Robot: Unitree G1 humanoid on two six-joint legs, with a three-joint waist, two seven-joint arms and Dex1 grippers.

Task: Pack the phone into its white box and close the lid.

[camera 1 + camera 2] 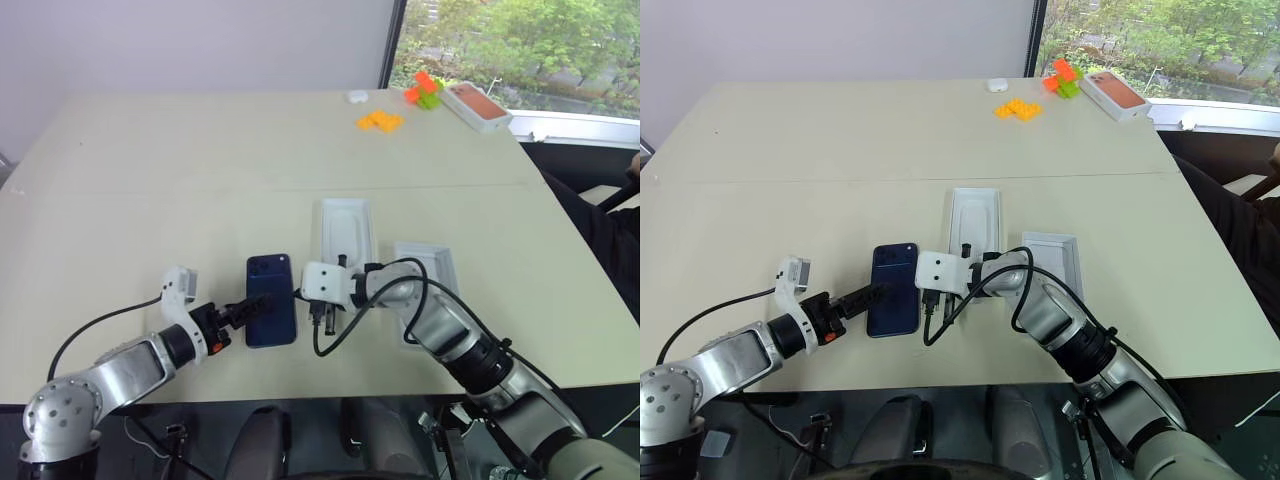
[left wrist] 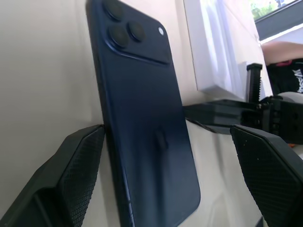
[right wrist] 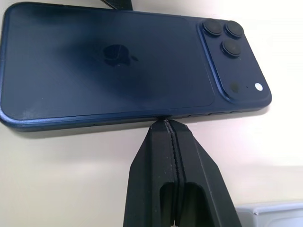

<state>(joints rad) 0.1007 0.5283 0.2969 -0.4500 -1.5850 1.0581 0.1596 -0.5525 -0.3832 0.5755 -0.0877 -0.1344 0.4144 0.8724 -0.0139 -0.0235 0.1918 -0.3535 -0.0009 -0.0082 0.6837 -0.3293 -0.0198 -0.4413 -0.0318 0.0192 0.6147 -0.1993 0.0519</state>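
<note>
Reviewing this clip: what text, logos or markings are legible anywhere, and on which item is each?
Apple logo, a sign without letters: on the phone back, seen in the right wrist view.
White lettering on a person's black clothing behind the right end effector in the left wrist view: blurred; it might end in "AX", but I cannot read it with confidence.
White box with orange-red top at the table's far edge: no print can be made out.
Nothing else readable.

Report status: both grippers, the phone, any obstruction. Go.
Left gripper open, fingers astride the phone. Right gripper shut, tips at the phone's long edge. Phone flat on table, back up, not boxed. White box open beside it; path clear.
</note>
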